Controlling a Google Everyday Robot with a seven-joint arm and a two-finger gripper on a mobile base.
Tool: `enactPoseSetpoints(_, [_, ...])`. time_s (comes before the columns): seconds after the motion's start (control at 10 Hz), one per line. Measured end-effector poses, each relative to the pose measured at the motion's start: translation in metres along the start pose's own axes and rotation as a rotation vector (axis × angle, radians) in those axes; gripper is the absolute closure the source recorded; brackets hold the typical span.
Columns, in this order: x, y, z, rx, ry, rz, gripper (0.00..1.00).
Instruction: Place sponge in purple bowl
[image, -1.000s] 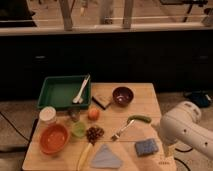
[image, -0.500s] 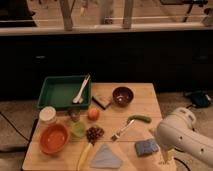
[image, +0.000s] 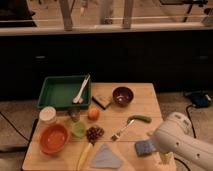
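Dark cabinet fronts back a wooden tabletop (image: 148, 95) crowded with kitchen items.

Task status: not done. The purple bowl (image: 122, 95) stands at 1 o'clock on the tabletop, and its inside looks bare as far as can be seen. The sponge (image: 145, 147) lies flat at 5 o'clock near the front edge, not lifted.

The bowl lies toward 11 o'clock from the sponge, well apart. A fork (image: 121, 131) and a small green vegetable (image: 140, 118) lie between them.

The pincer (image: 163, 157) sits at the end of the white arm, low over the tabletop's 5 o'clock corner. It is just beside the sponge, at the sponge's 4 o'clock; contact cannot be made out. The pincer is open.

Judgement: grasp, lift, carry and release all remain.
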Motion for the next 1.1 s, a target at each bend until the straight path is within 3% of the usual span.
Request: enactPoseSetpoints(1.1, [-0.026,-0.013,0.008,0.015,-0.004,-0.009,0.2])
